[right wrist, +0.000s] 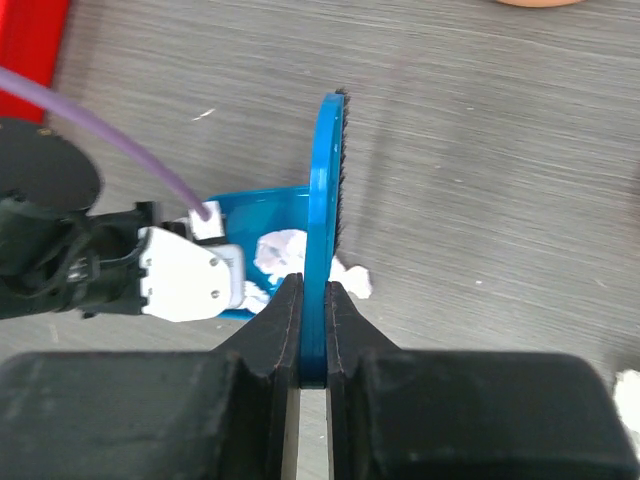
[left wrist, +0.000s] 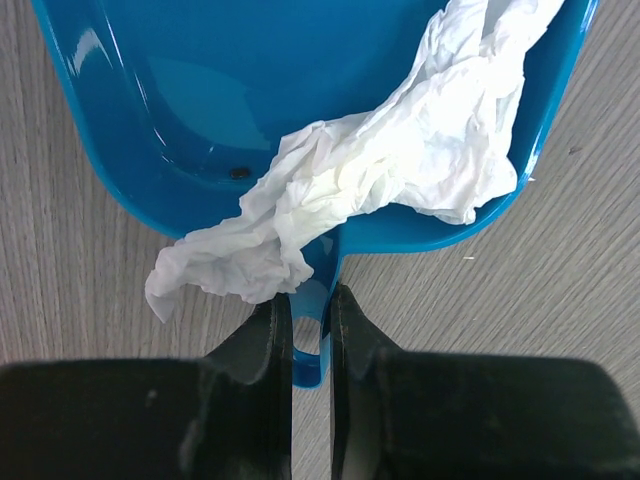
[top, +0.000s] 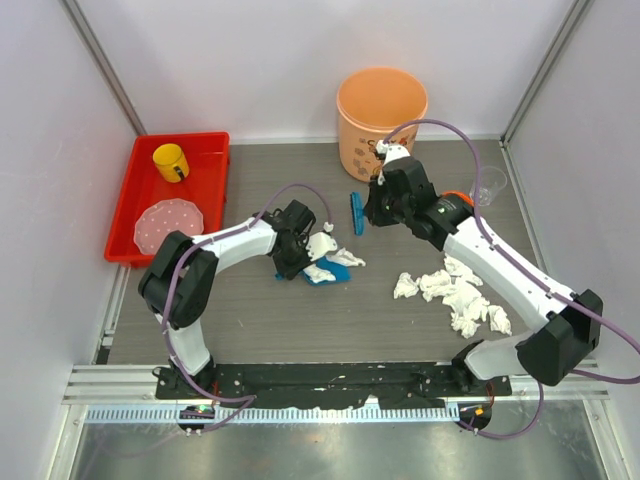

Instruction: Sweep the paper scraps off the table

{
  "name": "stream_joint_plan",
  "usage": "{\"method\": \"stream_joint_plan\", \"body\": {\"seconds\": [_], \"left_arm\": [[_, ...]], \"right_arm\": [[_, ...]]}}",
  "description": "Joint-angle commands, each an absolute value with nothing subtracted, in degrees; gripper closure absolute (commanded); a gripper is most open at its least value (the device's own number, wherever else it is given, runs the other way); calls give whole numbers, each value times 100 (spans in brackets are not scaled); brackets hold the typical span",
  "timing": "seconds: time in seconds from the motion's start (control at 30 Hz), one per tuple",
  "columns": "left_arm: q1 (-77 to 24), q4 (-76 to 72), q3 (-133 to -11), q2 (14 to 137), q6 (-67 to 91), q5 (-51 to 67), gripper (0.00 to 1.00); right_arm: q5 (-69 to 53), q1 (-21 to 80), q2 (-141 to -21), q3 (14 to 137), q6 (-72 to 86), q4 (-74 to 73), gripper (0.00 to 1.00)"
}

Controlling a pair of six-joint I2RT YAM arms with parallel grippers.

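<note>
My left gripper (top: pixel 297 250) is shut on the handle of a blue dustpan (top: pixel 325 276), which rests on the table (top: pixel 250 320). In the left wrist view the dustpan (left wrist: pixel 180 120) holds crumpled white paper scraps (left wrist: pixel 400 160) that spill over its rim beside my gripper (left wrist: pixel 310 305). My right gripper (top: pixel 375 207) is shut on a blue brush (top: pixel 356 212), held above the table behind the dustpan. In the right wrist view the brush (right wrist: pixel 325 200) stands edge-on between the jaws (right wrist: pixel 315 290). A pile of several paper scraps (top: pixel 455 295) lies at the right.
An orange bucket (top: pixel 381 105) stands at the back centre. A red tray (top: pixel 175 190) at the back left holds a yellow cup (top: pixel 170 162) and a pink speckled plate (top: pixel 168 224). A clear cup (top: pixel 488 185) stands at the right near the wall.
</note>
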State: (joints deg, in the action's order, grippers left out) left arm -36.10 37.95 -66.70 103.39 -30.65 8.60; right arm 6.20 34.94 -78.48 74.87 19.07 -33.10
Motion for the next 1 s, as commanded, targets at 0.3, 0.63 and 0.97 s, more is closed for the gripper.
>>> {"method": "stream_joint_plan", "body": {"seconds": [0.3,0.63,0.97], "left_arm": [[-3586,3832,-6802,10362,-3041,905,100],[-3595,3841,-6803,10345,-2980,1010,100],[-3288,3367,-6855,10161,-2453,966,100]], "right_arm": [[758,3392,-8120,6794,1969,-3895,99],[-641,3612,-8455,6899,2048,-2708,99],[322,3885,-8237,7391,1723,-3269,99]]}}
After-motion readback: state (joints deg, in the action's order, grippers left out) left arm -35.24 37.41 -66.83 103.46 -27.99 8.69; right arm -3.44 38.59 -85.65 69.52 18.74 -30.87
